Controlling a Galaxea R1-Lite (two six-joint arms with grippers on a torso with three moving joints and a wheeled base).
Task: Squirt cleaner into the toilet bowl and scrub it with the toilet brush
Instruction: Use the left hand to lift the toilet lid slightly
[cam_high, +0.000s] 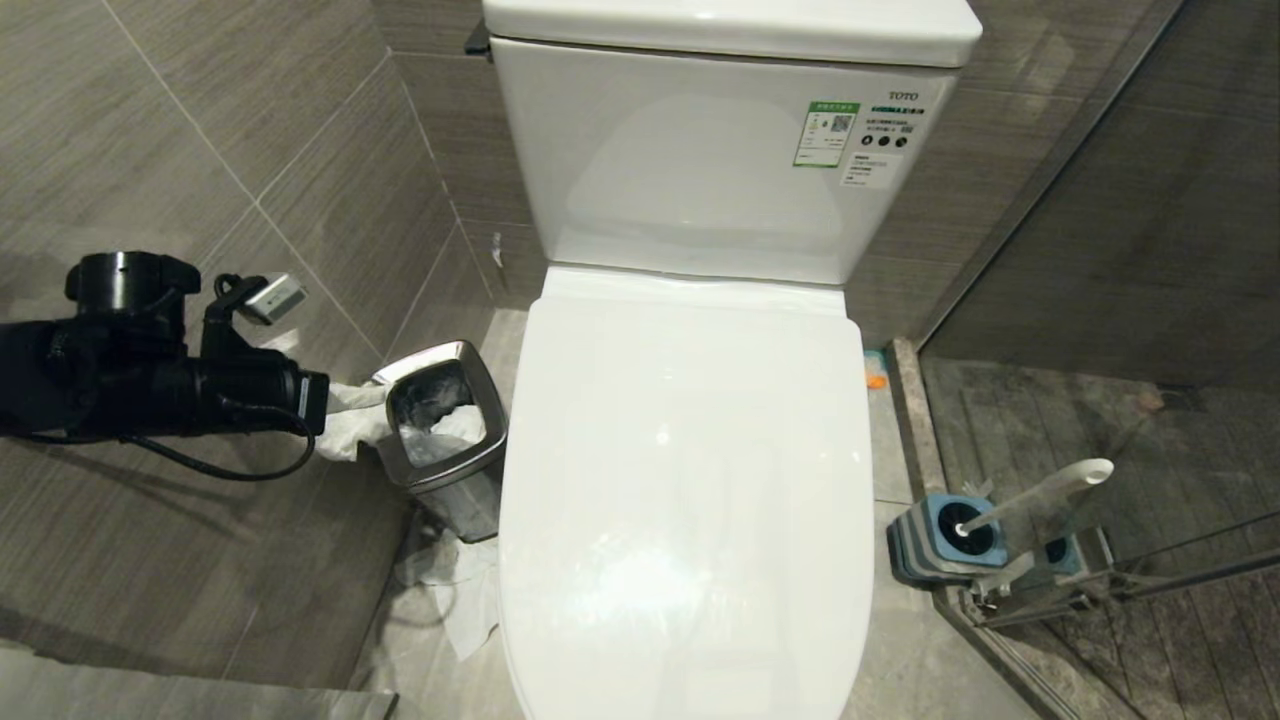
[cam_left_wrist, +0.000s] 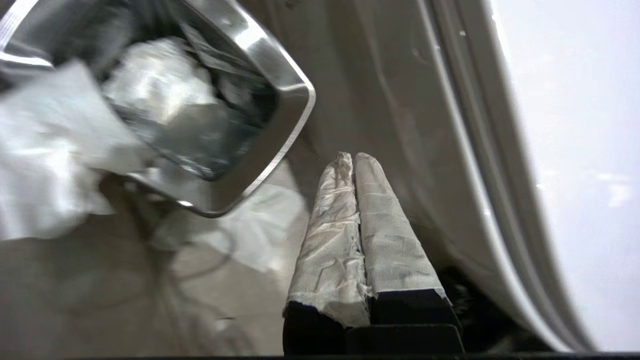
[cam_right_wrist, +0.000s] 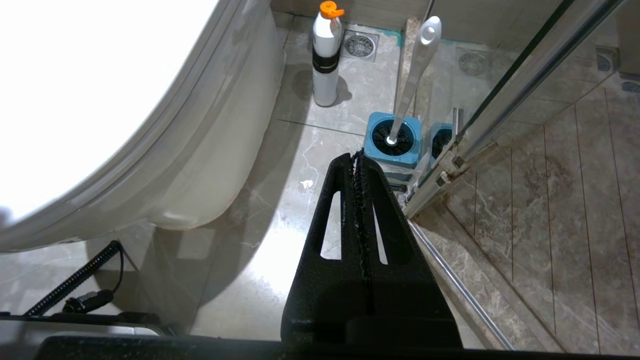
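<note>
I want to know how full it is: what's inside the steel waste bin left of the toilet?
The steel waste bin holds crumpled white paper over a dark liner; more paper spills over its rim. Whatever lies beneath that paper is hidden.

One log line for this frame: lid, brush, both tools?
toilet lid: down | toilet brush: in holder | left tool: shut, empty, beside steel waste bin | right tool: shut, empty

Place: a home or hotel bathroom.
Centre: white toilet, lid shut, cistern above.
Left: steel waste bin, grey wall tiles.
Right: glass shower screen, floor drain.
</note>
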